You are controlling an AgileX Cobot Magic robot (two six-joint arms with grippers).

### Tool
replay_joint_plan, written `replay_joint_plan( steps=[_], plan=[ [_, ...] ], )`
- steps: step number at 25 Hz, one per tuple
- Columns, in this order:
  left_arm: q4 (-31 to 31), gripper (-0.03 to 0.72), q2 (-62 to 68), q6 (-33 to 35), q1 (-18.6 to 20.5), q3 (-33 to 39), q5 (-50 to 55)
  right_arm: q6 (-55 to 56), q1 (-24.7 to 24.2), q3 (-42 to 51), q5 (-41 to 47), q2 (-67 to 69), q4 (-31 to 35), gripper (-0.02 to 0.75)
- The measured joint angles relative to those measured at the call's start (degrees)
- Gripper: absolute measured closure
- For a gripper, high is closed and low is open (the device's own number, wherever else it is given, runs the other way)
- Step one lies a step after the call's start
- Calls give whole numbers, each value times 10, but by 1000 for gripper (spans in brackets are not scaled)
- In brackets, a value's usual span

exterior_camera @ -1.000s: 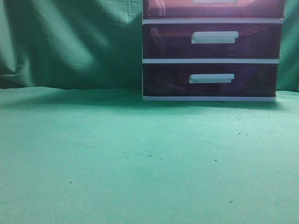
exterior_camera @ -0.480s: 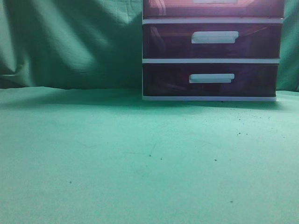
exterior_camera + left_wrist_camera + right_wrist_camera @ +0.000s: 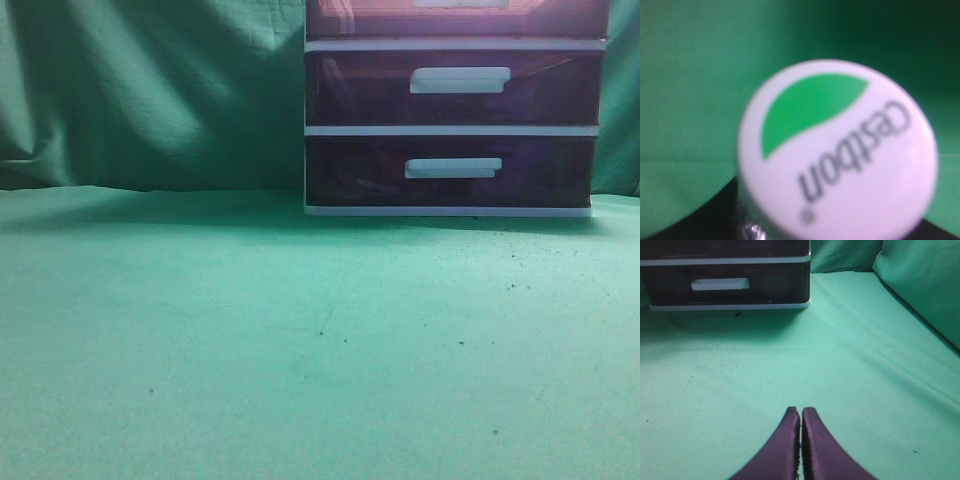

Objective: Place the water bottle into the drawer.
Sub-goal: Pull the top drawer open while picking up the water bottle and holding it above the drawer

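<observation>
The water bottle's white cap (image 3: 837, 152), with a green leaf and dark lettering, fills the left wrist view, blurred and very close. My left gripper's fingers are partly hidden behind it; the bottle hangs in front of the green cloth, so the gripper appears shut on it. The drawer (image 3: 380, 18), dark purple-maroon with a white handle, shows only as a strip at the top edge of the exterior view. Neither arm nor the bottle shows in the exterior view. My right gripper (image 3: 801, 412) is shut and empty, low over the green cloth, well in front of the drawer unit.
The white-framed unit's middle drawer (image 3: 350, 90) and lowest drawer (image 3: 350, 172) are shut; the lowest one also shows in the right wrist view (image 3: 670, 285). Green cloth covers the table (image 3: 300, 340) and hangs behind it. A cloth fold rises at the right (image 3: 920, 285).
</observation>
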Motion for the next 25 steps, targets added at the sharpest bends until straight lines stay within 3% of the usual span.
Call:
replay_joint_plan(
  steps=[7,14,17,22,25],
  plan=[
    [0,392,-30,1,0,0,24,0,0,0,0,0,0,738],
    [2,392,-134,1,-11,-61,167,0,0,0,-11,0,-8,738],
    [4,392,-174,1,-40,-94,227,0,0,1,-96,0,-11,738],
    [4,392,-253,1,-92,-112,261,4,0,1,-353,0,1,738],
    [5,392,-308,1,-105,-113,273,-15,0,-23,-352,0,12,738]
  ],
)
